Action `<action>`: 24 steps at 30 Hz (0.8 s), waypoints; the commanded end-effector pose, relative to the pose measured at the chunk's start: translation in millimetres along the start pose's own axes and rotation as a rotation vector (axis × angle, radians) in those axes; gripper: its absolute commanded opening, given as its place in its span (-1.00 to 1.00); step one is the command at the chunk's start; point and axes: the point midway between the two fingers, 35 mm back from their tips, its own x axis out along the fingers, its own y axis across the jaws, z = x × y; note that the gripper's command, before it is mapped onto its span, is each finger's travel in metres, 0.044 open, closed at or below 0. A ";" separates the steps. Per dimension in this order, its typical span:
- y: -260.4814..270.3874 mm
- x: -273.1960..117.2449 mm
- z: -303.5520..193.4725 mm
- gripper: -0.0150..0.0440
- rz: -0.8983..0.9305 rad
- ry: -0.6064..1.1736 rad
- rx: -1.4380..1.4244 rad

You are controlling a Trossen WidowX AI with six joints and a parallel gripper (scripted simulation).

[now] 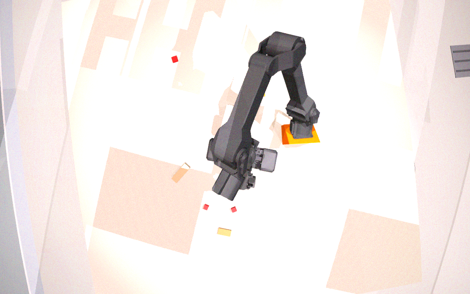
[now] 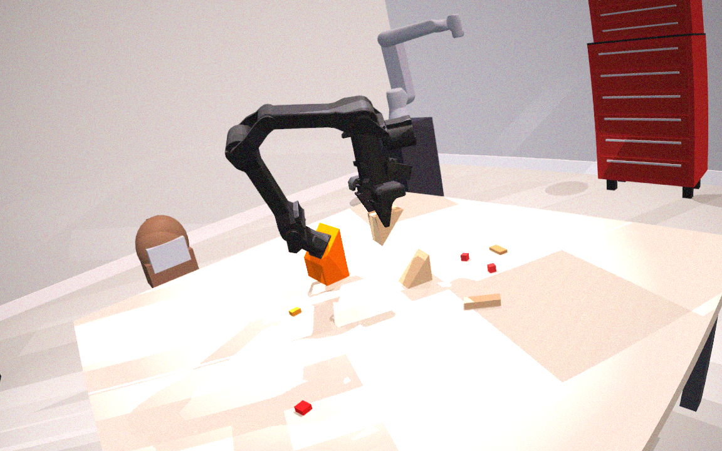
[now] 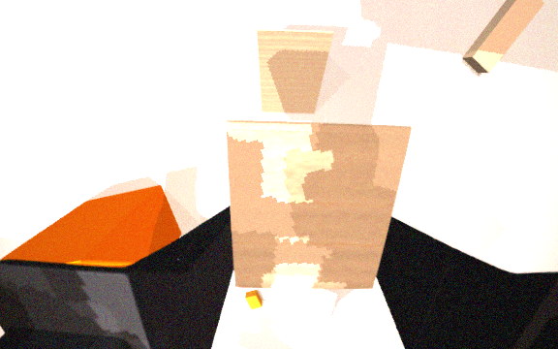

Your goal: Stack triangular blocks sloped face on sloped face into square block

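Observation:
My gripper (image 2: 381,220) (image 3: 301,213) is shut on one triangular wooden block (image 2: 376,230) (image 3: 337,213), with a finger on each side. The block is in the air, its flat face up and a narrow edge pointing down in the exterior view. The other triangular block (image 2: 418,272) (image 3: 295,79) stands on the table, its slope facing left in the exterior view. It lies beyond the held block in the wrist view, lower down, with a visible gap between them in the exterior view. In the top view the arm hides both blocks.
A wooden bar (image 1: 180,172) (image 2: 482,301) (image 3: 507,34), two red cubes and a small tan block (image 1: 224,232) (image 2: 497,249) lie near the standing block. A yellow piece (image 2: 294,311) (image 3: 254,300) and the orange arm mount (image 1: 287,136) (image 2: 336,263) (image 3: 114,228) are nearby. A red piece (image 1: 174,59) (image 2: 303,408) lies farther off.

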 end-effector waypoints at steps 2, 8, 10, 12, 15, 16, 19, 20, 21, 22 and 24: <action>0.8 18.8 7.1 -0.49 0.005 0.013 -0.004; 0.9 45.3 17.5 -0.49 0.005 0.013 -0.004; 1.3 54.1 20.4 -0.49 0.004 0.013 -0.003; 1.8 63.0 22.9 -0.49 0.004 0.013 -0.003; 2.3 69.3 24.6 -0.49 0.004 0.014 -0.003; 2.3 70.1 24.9 -0.49 0.004 0.014 -0.003; 1.9 79.0 28.3 -0.49 0.004 0.013 -0.003; 1.7 83.0 29.7 -0.49 0.004 0.013 -0.003; 1.6 87.3 31.1 -0.49 0.004 0.014 -0.002; 1.5 91.4 32.3 -0.49 0.003 0.014 -0.002; 1.3 96.6 33.5 -0.49 0.003 0.014 -0.002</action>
